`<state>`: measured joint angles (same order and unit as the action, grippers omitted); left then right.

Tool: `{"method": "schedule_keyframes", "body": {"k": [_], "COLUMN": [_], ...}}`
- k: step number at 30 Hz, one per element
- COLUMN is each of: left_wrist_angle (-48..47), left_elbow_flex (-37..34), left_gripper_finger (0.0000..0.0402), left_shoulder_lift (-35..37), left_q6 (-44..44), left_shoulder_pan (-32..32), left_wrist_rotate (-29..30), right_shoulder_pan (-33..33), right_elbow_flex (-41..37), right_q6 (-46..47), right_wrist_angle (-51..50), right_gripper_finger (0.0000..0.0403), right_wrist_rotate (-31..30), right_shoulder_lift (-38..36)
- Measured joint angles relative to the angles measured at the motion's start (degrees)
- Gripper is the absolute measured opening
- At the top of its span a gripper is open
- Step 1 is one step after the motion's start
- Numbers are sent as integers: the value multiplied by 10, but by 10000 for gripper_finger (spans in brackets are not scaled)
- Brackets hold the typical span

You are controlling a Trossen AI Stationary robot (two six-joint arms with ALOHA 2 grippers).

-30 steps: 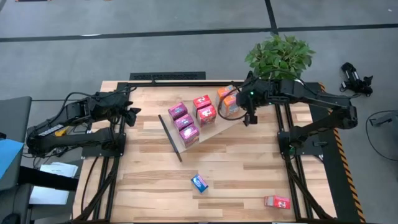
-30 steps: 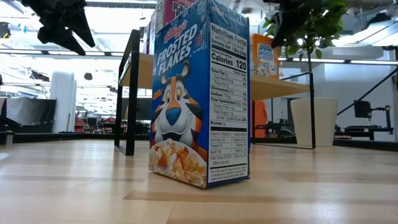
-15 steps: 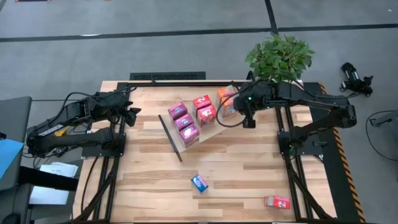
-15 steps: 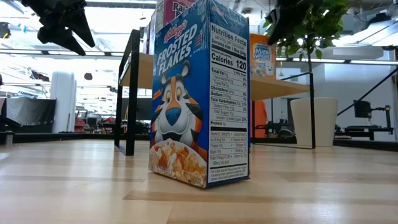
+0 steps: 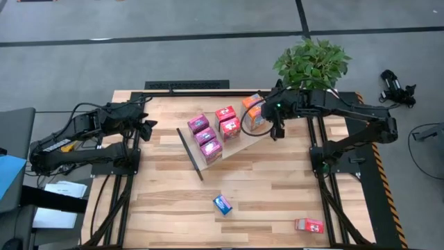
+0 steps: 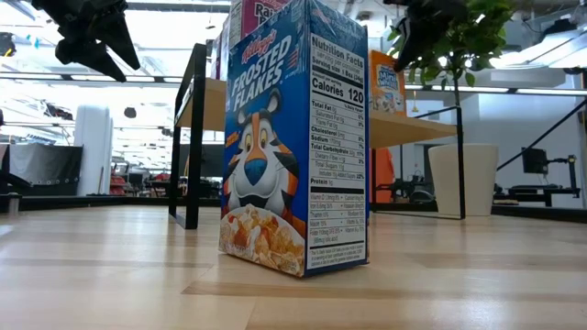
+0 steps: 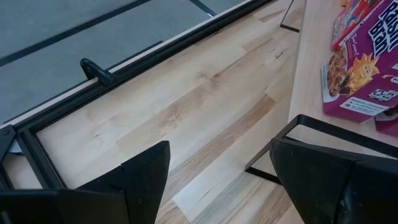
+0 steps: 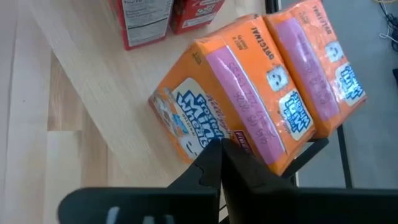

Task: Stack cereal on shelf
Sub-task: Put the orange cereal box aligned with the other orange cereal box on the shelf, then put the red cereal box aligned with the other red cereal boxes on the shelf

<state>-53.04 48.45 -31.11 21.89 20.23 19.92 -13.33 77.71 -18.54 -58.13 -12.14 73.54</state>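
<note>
While the left claw waits spread at the worktop's left edge, the right claw, fingers pressed together, sits beside the orange cereal on the shelf, apparently just clear.

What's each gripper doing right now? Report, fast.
Left gripper: open, holding nothing, beside the shelf.
Right gripper: shut, empty, by the orange cereal boxes.

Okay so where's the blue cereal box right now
In the high view the blue cereal box stands alone on the table's near half, in front of the shelf, left of the stray red box.
</note>
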Motion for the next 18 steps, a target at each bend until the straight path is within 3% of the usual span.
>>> {"method": "schedule_keyframes", "body": {"k": [9, 18], "left_wrist_angle": [0, 0], "left_elbow_flex": [0, 0], "left_gripper_finger": [268, 268], "left_shoulder_lift": [0, 0], "left_q6": [0, 0], "left_shoulder_pan": [0, 0], "left_wrist_rotate": [0, 0], "right_shoulder_pan": [29, 139], "right_elbow_flex": [3, 36], "right_q6": [19, 100], "right_wrist_angle": [-3, 3], "right_gripper_finger": [45, 47], "right_wrist_rotate": [0, 33], "right_shoulder_lift": [0, -1]}}
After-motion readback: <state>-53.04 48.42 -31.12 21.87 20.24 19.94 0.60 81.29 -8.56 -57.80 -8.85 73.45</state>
